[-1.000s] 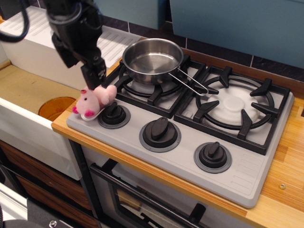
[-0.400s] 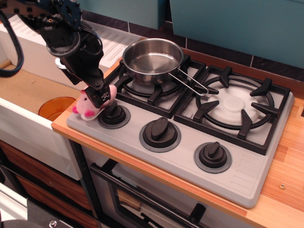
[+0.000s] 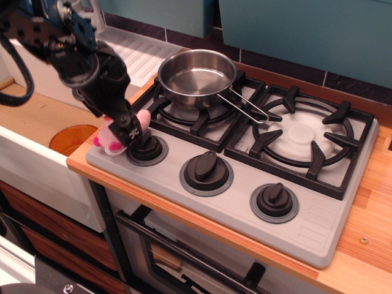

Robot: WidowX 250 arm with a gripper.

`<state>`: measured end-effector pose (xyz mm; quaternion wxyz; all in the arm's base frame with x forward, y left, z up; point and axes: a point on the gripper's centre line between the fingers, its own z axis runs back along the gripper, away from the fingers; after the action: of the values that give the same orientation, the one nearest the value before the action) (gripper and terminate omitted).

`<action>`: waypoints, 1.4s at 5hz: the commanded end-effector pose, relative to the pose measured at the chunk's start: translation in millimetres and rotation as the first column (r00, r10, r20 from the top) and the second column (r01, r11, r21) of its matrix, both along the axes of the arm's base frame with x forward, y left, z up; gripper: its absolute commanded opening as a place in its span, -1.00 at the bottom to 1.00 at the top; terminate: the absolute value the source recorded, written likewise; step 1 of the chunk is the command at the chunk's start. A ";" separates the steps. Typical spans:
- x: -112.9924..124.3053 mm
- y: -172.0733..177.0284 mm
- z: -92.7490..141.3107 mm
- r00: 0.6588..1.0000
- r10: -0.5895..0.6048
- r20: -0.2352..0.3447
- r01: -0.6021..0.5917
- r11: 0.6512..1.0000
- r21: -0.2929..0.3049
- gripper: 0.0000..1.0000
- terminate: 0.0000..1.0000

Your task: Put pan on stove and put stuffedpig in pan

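Note:
The shiny steel pan (image 3: 197, 76) stands on the left rear burner of the grey stove (image 3: 318, 226), with its wire handle pointing right. The pink stuffedpig (image 3: 105, 137) lies at the stove's front left corner, beside the left knob (image 3: 147, 147). My black gripper (image 3: 128, 131) has come down onto the pig from the upper left. Its fingers cover the pig's middle, so only the head and a bit of the back show. The frame does not show how the jaws stand.
A white sink (image 3: 37, 165) with an orange drain (image 3: 68, 138) lies left of the stove, and a white drain board (image 3: 144, 52) is behind it. Two more knobs (image 3: 206, 171) line the stove front. The right burner (image 3: 303, 135) is bare. Wooden counter edges the stove.
My gripper has dropped from above the pig down onto it and tilted, now covering most of its body. The pig and the pan have stayed in place.

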<state>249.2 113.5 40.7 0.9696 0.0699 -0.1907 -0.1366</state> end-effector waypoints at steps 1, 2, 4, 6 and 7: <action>1.1 3.7 -11.4 0.999 0.002 0.033 -0.002 1.000 0.000 1.00 -1.00; 0.5 3.0 -18.5 1.000 0.005 0.025 -0.005 1.000 -0.021 1.00 -1.00; 8.8 2.4 -25.1 1.000 0.021 0.004 -0.021 0.999 -0.028 -1.00 -1.00; 7.3 5.7 -9.2 0.999 0.027 -0.033 -0.027 1.000 0.007 -1.00 -1.00; 5.3 9.4 13.1 0.997 0.032 -0.069 -0.029 0.999 0.040 -1.00 -1.00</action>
<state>243.0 120.2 40.8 0.9811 0.0683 -0.1299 -0.1262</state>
